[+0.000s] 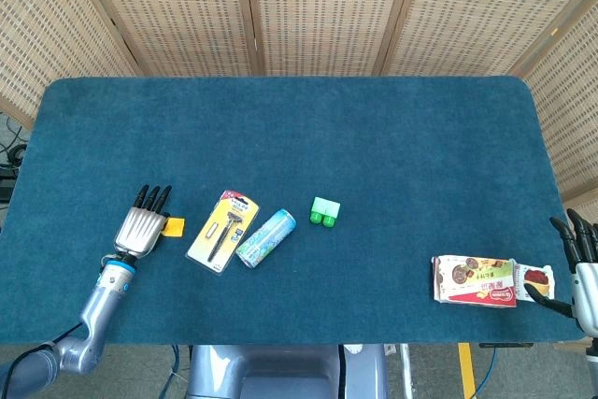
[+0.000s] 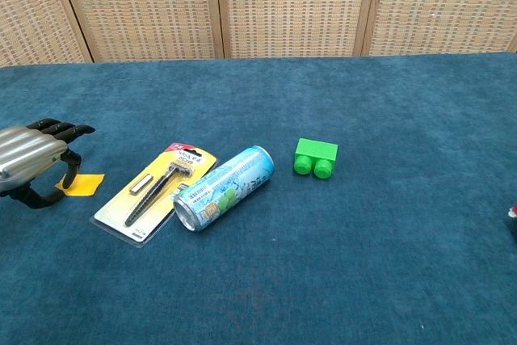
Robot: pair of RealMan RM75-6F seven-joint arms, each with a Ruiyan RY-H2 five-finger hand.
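My left hand hovers at the table's left front, thumb and index finger curled towards each other, holding nothing. Its thumb hangs just over a small yellow pad lying flat on the cloth. To the pad's right lies a razor in a yellow blister pack, then a blue-green can on its side, then a green two-stud block. My right hand is at the table's right front edge, fingers apart, its thumb close to the end of a snack packet.
The blue cloth table runs back to wicker screens. Only a sliver of the right hand shows at the chest view's right edge.
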